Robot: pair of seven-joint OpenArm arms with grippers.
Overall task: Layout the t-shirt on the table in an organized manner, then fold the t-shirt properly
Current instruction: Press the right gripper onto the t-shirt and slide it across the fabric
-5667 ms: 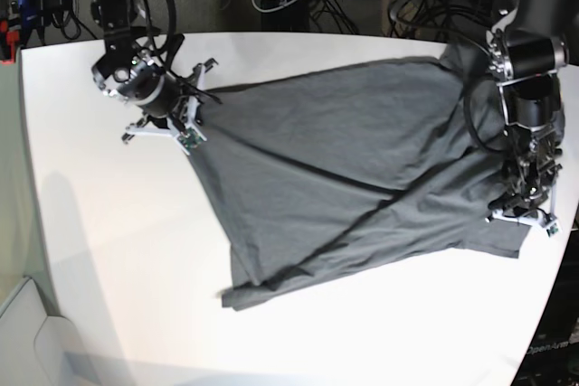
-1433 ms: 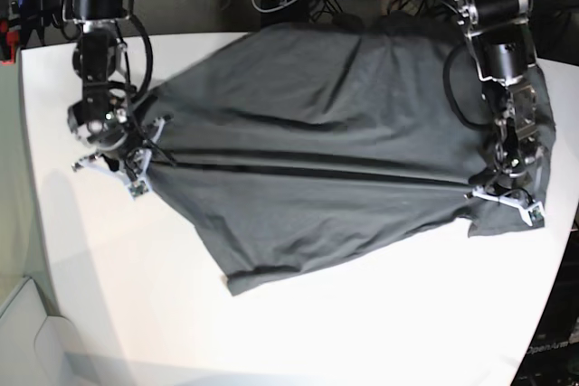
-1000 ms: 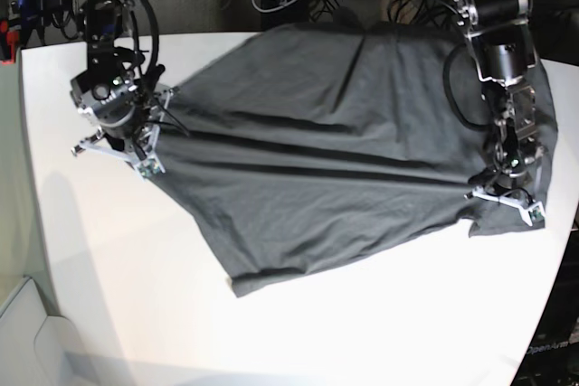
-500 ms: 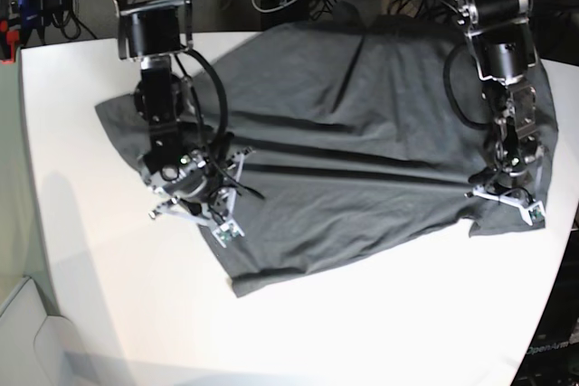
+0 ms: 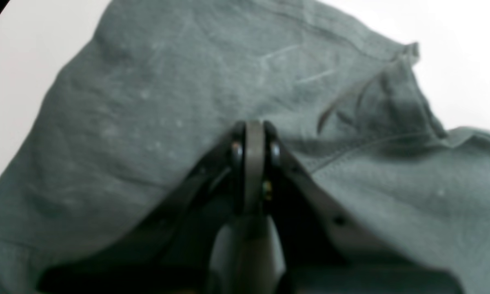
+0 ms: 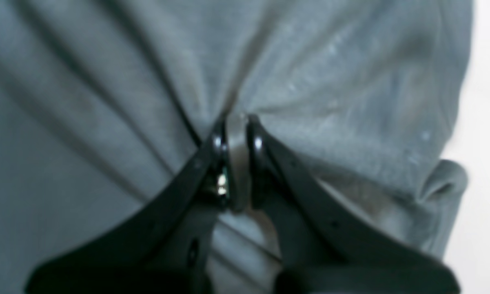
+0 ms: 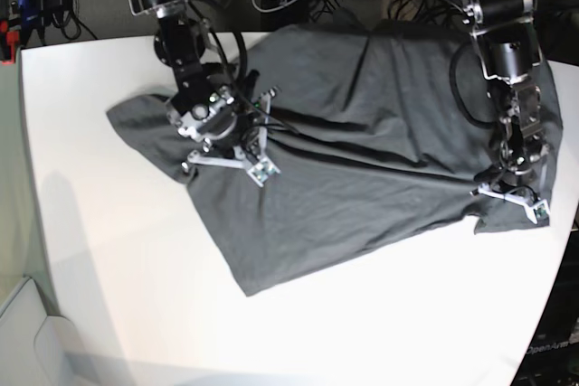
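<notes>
T-shirt [image 7: 362, 124], charcoal grey, spread unevenly over the white table [image 7: 118, 296], creased in long ridges running from one gripper across to the other. Right gripper [image 7: 231, 146] pinched tight on a gather of fabric, jaws nearly together with a thin bunch of cloth between the tips [image 6: 236, 130]; folds fanning out ahead of it and to both sides, a rolled cloth edge low to its right against bare table. Left gripper [image 7: 514, 189] likewise clamped narrow on the t-shirt at the opposite margin, tips [image 5: 253, 134] buried in cloth; a stitched hem and a small upturned flap just beyond and to its right, white table past that. Near corner of the shirt well below both grippers.
</notes>
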